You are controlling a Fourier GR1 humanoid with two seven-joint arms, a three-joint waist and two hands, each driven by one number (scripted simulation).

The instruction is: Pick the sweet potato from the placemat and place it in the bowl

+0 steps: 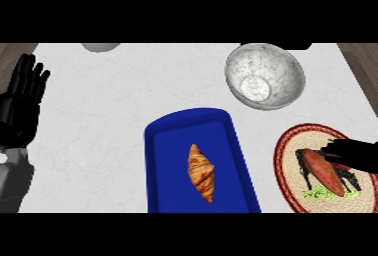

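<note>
An orange-red sweet potato point(325, 173) lies on a round woven placemat point(295, 145) with a red rim at the right of the counter. My right hand point(354, 154) hovers at the potato's upper right end, its black fingers point(334, 148) reaching over the tip. Whether they are curled round the potato does not show. A pale marbled bowl point(264, 75) stands upright behind the mat, with nothing in it. My left hand point(22, 95) rests open at the left edge, fingers up.
A blue tray point(166, 145) in the middle holds a croissant point(201, 172). Green grass is printed on the mat by the potato's lower end. A grey rounded object point(101, 47) peeks in at the top edge.
</note>
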